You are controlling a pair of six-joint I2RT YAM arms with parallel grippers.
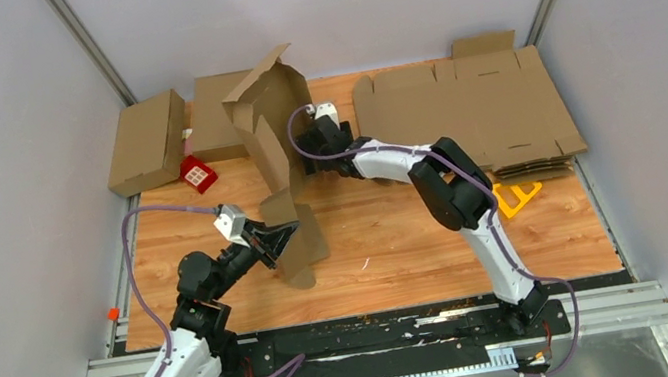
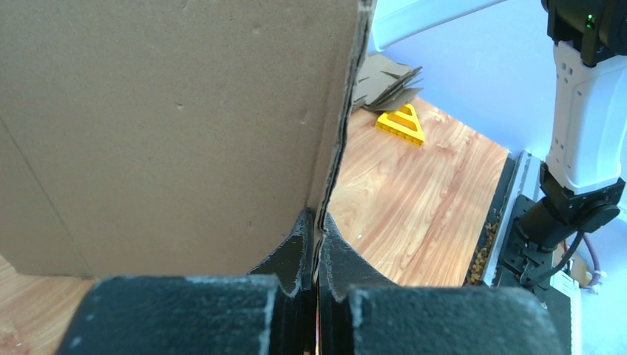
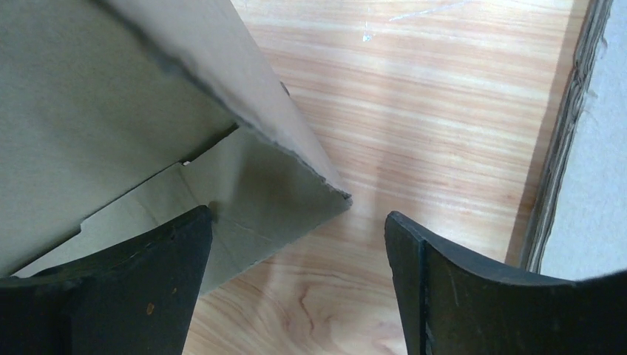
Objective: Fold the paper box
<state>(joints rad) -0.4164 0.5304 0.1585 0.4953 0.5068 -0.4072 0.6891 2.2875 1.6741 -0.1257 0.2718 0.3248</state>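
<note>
Wooden worktop (image 1: 399, 239); flat cardboard stack (image 1: 470, 111) at upper right; half-erected paper box (image 1: 266, 118) standing upper centre. Below it, the left tool (image 1: 279, 240) is clamped on the box's lower flap edge. The right tool (image 1: 303, 148) is spread wide at the box's right side, a panel corner loose between its fingers.

On my left wrist camera, the paper box (image 2: 170, 126) pinched in the left gripper (image 2: 316, 219) runs off the top and left edges above the fingers, hiding whatever lies behind. Beyond the right gripper (image 3: 296, 218), past its right-hand finger, the flat cardboard stack (image 3: 569, 148) is cut off.
</note>
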